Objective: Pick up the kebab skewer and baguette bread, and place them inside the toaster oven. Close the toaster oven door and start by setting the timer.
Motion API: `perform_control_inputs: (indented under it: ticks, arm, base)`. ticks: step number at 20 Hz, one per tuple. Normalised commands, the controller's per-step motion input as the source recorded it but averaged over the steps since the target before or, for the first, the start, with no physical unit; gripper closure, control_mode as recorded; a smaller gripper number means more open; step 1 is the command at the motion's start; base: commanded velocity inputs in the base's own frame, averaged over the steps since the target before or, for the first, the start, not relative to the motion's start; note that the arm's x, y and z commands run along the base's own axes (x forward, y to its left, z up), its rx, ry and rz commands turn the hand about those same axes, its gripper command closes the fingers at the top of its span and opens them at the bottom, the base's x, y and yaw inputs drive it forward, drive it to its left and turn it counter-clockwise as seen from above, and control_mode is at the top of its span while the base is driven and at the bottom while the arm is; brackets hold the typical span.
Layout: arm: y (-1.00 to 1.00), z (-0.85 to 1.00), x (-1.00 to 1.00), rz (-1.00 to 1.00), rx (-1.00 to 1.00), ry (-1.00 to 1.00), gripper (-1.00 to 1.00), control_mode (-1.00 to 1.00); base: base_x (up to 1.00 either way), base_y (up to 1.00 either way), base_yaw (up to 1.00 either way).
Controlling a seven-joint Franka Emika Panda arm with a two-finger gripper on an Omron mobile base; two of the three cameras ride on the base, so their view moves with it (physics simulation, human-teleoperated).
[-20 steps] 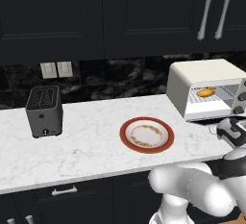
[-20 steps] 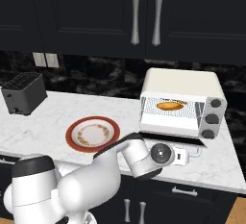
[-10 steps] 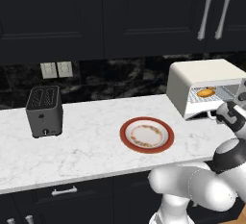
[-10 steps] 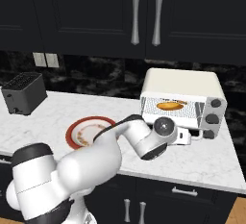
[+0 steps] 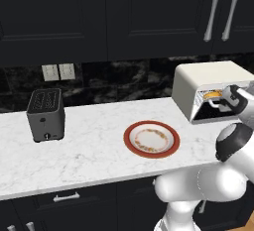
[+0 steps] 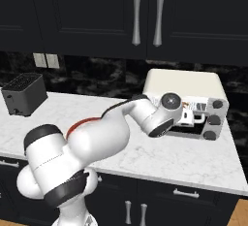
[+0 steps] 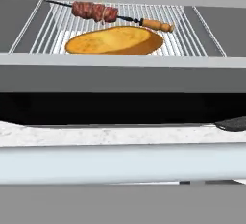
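The cream toaster oven [image 5: 208,84] [image 6: 184,87] stands at the counter's right end with its door open. On its wire rack [image 7: 43,31] lies the golden baguette bread [image 7: 113,40]. Just behind the loaf rests the kebab skewer [image 7: 103,12]. The door's pale bar handle [image 7: 120,163] crosses the hand view close to the camera, with the door's dark glass [image 7: 120,107] beyond it. My gripper [image 5: 233,100] [image 6: 192,119] is at the oven's front by that handle, open, holding nothing that I can see.
A red-rimmed patterned plate [image 5: 151,139] sits mid-counter, its rim [image 6: 72,128] peeking from behind my arm. The black slot toaster [image 5: 45,115] [image 6: 23,94] stands far left. Three dark knobs [image 6: 213,120] run down the oven's right side. Dark cabinets hang overhead.
My gripper has risen from counter level to the height of the oven's opening. The door appears to have come up from lying flat.
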Motion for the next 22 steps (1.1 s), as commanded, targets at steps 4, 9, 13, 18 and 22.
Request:
perform_control_inputs:
  ticks: [4, 9, 13, 18, 22]
  arm:
    - [0.24, 0.0, 0.75, 0.0, 0.0, 0.0, -1.0, -1.0]
    - [0.25, -0.13, 0.61, -0.01, 0.0, 0.0, -1.0, -1.0]
    - [0.17, -0.34, 0.39, 0.0, 0.0, 0.0, -1.0, -1.0]
    - [0.14, -0.44, 0.33, 0.0, 0.0, 0.03, -1.0, -1.0]
    - [0.19, -0.42, 0.41, 0.0, 0.0, 0.05, -1.0, -1.0]
  base:
    - [0.0, 0.0, 0.0]
    - [0.0, 0.0, 0.0]
    - [0.0, 0.0, 0.0]
    - [0.0, 0.0, 0.0]
    - [0.0, 0.0, 0.0]
